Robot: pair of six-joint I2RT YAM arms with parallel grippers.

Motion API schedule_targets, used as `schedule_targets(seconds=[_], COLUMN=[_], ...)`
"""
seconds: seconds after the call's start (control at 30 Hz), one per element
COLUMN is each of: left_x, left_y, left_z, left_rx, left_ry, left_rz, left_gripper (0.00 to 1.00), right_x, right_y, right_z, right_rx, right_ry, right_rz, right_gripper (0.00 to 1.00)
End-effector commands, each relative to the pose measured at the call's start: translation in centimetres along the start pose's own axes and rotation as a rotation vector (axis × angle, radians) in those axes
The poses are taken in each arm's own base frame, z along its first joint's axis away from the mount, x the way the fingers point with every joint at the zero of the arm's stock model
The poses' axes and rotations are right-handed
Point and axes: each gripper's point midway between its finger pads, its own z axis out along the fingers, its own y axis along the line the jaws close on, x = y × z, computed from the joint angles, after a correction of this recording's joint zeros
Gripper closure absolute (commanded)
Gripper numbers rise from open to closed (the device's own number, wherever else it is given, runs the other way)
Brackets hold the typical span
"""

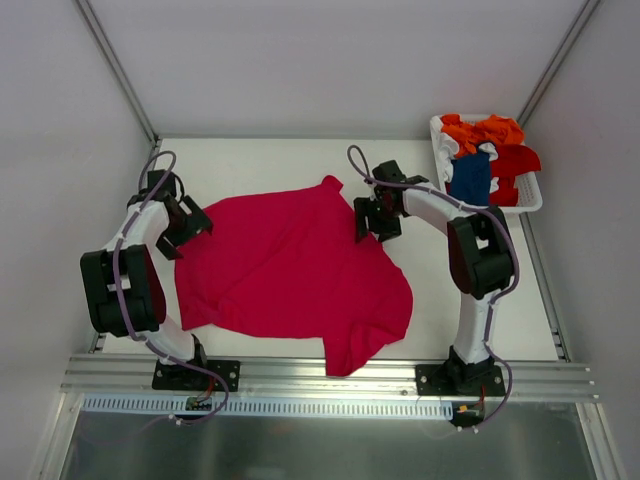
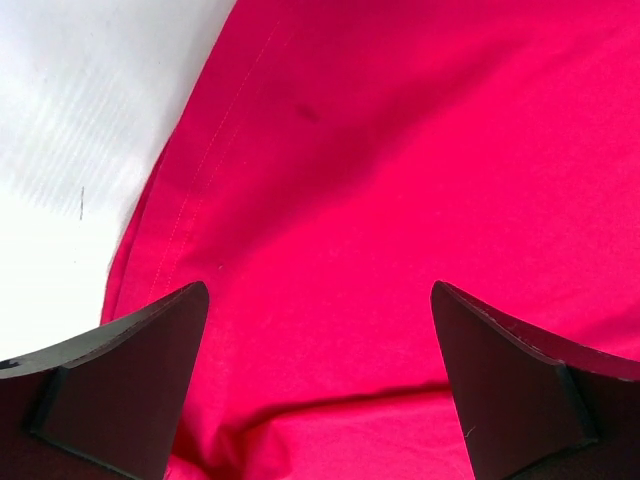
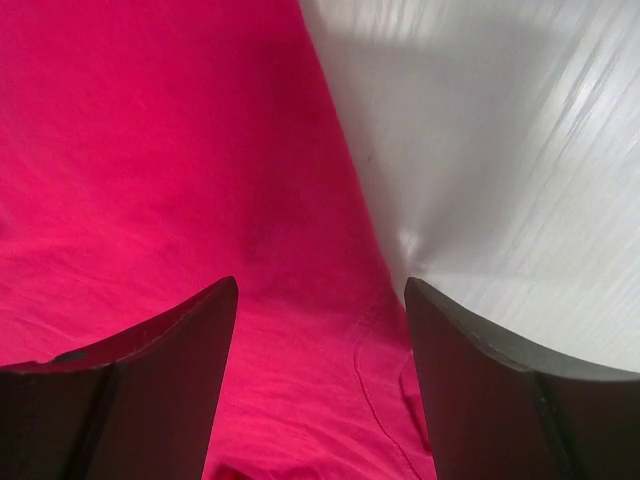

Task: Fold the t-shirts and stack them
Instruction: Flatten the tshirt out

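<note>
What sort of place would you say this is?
Most likely a robotics lab test cell: the left arm and right arm are bolted to an aluminium rail at the edge of a white table boxed in by white walls, with a crimson-pink t-shirt spread out and a basket of shirts.

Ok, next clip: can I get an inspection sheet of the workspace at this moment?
Surface: white table, glossy.
Job's things: crimson-pink shirt spread out mid-table, not yet folded; orange shirt, red shirt and dark blue shirt heaped in the white basket at the far right corner.
Clutter: nothing seen.
Grippers: left tool open over the crimson-pink shirt's left edge; right tool open over its right edge.
Cables: a purple cable runs along each arm, looping near the wrist.
Surroundings: white walls, metal frame posts, a rail along the near edge.
</note>
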Motion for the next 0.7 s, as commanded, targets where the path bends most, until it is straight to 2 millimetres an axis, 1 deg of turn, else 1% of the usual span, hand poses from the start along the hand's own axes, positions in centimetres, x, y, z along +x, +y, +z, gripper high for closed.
schedule_targets(seconds=[0.0,0.07,0.1,0.13,0.17,0.2,0.23,0.27,0.3,0.33,0.37,0.4,0.43,0.47,0.5,0.53,0.6,0.63,0.67], left_x=[0.2,0.5,0.7,1.0,1.1,1.5,1.8,1.9,1.9,2.0,2.1,1.8,1.7,1.6,1.6,1.7,1.6,1.6,1.6], left_y=[0.1,-0.2,-0.2,-0.3,-0.2,-0.7,-1.0,-1.2,-1.5,-1.7,-2.4,-2.8,-3.1,-3.5,-3.9,-4.2,-4.5,-4.4,-4.5], left_z=[1.0,1.7,2.0,2.2,2.9,3.1,3.4,3.7,3.8,3.9,3.9,4.0,3.9,3.9,3.9,3.8,3.9,4.0,4.0], left_rx=[0.0,0.009,0.011,0.018,0.016,0.041,0.059,0.071,0.083,0.098,0.131,0.151,0.165,0.178,0.186,0.19,0.184,0.181,0.183], left_ry=[-0.002,0.008,0.019,0.031,0.033,0.051,0.068,0.073,0.076,0.082,0.091,0.083,0.082,0.086,0.085,0.085,0.074,0.075,0.076], left_rz=[-0.028,-0.029,-0.035,-0.041,-0.045,-0.052,-0.053,-0.053,-0.053,-0.05,-0.042,-0.037,-0.032,-0.028,-0.01,0.007,0.028,0.031,0.034], left_gripper=[0.06,0.09,0.11,0.15,0.19,0.23,0.33,0.39,0.46,0.53,0.69,0.8,0.94,1.0,1.0,1.0,1.0,1.0,1.0], right_x=[2.6,3.0,2.9,2.7,2.6,1.8,1.3,0.5,-1.1,-2.2,-3.4,-5.0,-6.7,-7.3,-8.4,-8.1,-6.8,-4.7,-2.9], right_y=[-1.1,-1.2,-1.1,-0.8,-0.6,-0.4,-0.5,-0.5,-0.2,-0.2,-0.4,0.0,0.1,0.7,1.8,1.8,3.0,3.1,4.0], right_z=[-0.9,-0.3,-0.1,0.1,0.3,0.1,0.0,-0.6,-1.6,-2.6,-3.8,-6.3,-8.5,-10.1,-13.4,-14.2,-15.2,-14.7,-13.6], right_rx=[0.067,0.064,0.058,0.043,0.041,0.038,0.049,0.056,0.052,0.062,0.072,0.075,0.095,0.098,0.088,0.102,0.112,0.092,0.05], right_ry=[0.059,0.08,0.083,0.078,0.077,0.058,0.042,0.019,-0.029,-0.068,-0.115,-0.184,-0.254,-0.304,-0.404,-0.43,-0.464,-0.43,-0.39], right_rz=[0.017,0.022,0.022,0.039,0.049,0.053,0.049,0.048,0.033,0.019,0.017,-0.012,-0.064,-0.094,-0.128,-0.171,-0.221,-0.228,-0.218], right_gripper=[0.29,0.34,0.42,0.48,0.57,0.77,0.86,0.94,1.0,0.99,1.0,1.0,1.0,1.0,1.0,0.99,1.0,0.99,0.95])
